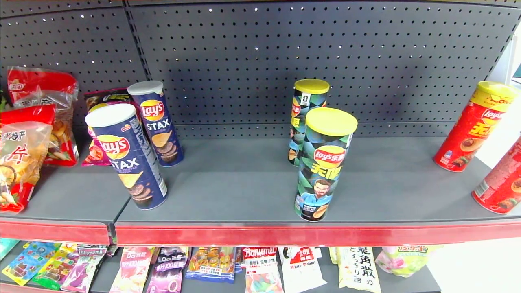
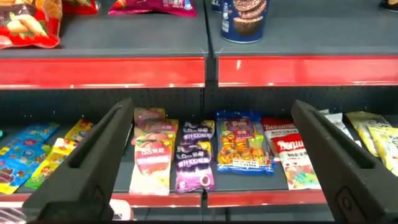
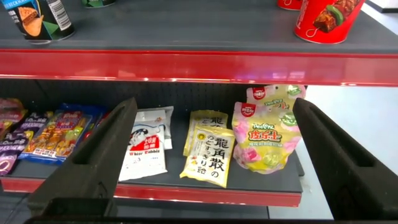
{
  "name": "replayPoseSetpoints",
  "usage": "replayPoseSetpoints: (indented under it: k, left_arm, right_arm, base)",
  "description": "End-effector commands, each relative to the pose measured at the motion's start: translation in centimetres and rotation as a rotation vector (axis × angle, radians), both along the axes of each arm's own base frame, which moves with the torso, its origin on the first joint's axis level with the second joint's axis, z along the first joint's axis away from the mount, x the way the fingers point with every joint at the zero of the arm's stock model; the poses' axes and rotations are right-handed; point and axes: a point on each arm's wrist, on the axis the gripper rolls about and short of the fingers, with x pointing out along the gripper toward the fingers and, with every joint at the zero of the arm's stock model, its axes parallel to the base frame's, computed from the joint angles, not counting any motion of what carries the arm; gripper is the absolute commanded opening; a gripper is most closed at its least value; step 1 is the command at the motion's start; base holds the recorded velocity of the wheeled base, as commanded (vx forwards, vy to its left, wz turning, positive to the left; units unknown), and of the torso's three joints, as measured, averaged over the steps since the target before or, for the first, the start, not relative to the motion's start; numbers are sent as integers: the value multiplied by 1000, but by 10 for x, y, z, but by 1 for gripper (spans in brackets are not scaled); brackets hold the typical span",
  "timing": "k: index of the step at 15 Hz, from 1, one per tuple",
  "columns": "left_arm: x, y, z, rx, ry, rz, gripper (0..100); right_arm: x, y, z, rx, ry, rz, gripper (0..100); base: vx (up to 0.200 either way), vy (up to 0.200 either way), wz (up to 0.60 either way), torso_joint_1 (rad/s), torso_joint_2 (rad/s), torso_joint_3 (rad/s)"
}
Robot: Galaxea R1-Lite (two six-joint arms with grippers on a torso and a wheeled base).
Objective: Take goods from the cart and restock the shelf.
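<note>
The grey shelf [image 1: 244, 183] carries chip cans standing upright: two navy cans [image 1: 126, 156] [image 1: 156, 122] at left, two green-and-black cans with yellow lids [image 1: 323, 165] [image 1: 307, 110] in the middle, and two red cans [image 1: 474, 126] [image 1: 500, 179] at right. My left gripper [image 2: 211, 109] is open and holds nothing. It faces the lower shelf, below the front navy can [image 2: 244, 18]. My right gripper [image 3: 216, 106] is also open and holds nothing. It sits below the shelf's red front edge [image 3: 199, 65], with a red can [image 3: 328, 18] above it.
Snack bags [image 1: 24, 154] crowd the shelf's left end. Wide bare stretches lie between the can groups. The lower shelf [image 2: 186, 199] holds a row of flat candy and snack packets [image 3: 208, 155]. A perforated back panel [image 1: 260, 61] closes the rear.
</note>
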Motion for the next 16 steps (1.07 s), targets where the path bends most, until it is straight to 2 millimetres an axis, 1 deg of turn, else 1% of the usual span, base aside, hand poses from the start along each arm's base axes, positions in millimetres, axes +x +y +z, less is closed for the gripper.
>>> replayPoseSetpoints:
  k: [1,2,3,4,5,6,7,8,9,10,11,12,13,14,15,16]
  left_arm:
    - [-1,0,0,0,-15,-1,100]
    - [-1,0,0,0,-15,-1,100]
    - [-1,0,0,-2,-15,-1,100]
    - [-1,0,0,-2,-15,-1,100]
    - [-1,0,0,-2,-15,-1,100]
    - [-1,0,0,-2,-15,-1,100]
    - [-1,0,0,-2,-15,-1,100]
    - [-1,0,0,-2,-15,1,100]
    - [-1,0,0,-2,-15,-1,100]
    - [-1,0,0,-2,-15,-1,100]
    - [-1,0,0,-2,-15,1,100]
    - [-1,0,0,-3,-15,-1,100]
    - [-1,0,0,-2,-15,-1,100]
    - [-1,0,0,-2,-15,1,100]
    - [-1,0,-1,-2,-14,1,100]
    - [-1,0,0,-2,-15,-1,100]
  right_arm:
    - [0,0,0,-4,0,3,100]
    - [0,0,0,-13,-4,4,100]
    - [-4,0,20,-6,-67,30,100]
    - [0,0,66,23,-72,71,100]
    - [10,1,95,66,-50,86,100]
    - [12,1,101,69,-47,90,100]
    - [32,2,120,62,20,145,100]
    - [61,5,133,38,104,177,100]
    - [86,9,145,31,143,195,100]
    - [114,15,147,25,208,227,100]
    - [134,22,144,20,258,264,100]
    - [137,24,143,17,267,270,100]
    - [159,32,136,8,319,284,100]
    - [184,47,125,-19,364,271,100]
    - [187,54,120,-28,376,277,100]
    - [194,62,110,-54,425,272,100]
  base:
    - [0,0,0,0,0,0]
    - [0,0,0,0,0,0]
    - [0,0,0,0,0,0]
    - [0,0,0,0,0,0]
    - [0,0,0,0,0,0]
    - [0,0,0,0,0,0]
    - [0,0,0,0,0,0]
    - [0,0,0,0,0,0]
    - [0,0,0,0,0,0]
    - [0,0,0,0,0,0]
    - [0,0,0,0,0,0]
    - [0,0,0,0,0,0]
    - [0,0,0,0,0,0]
    - [0,0,0,0,0,0]
    - [0,0,0,0,0,0]
    - [0,0,0,0,0,0]
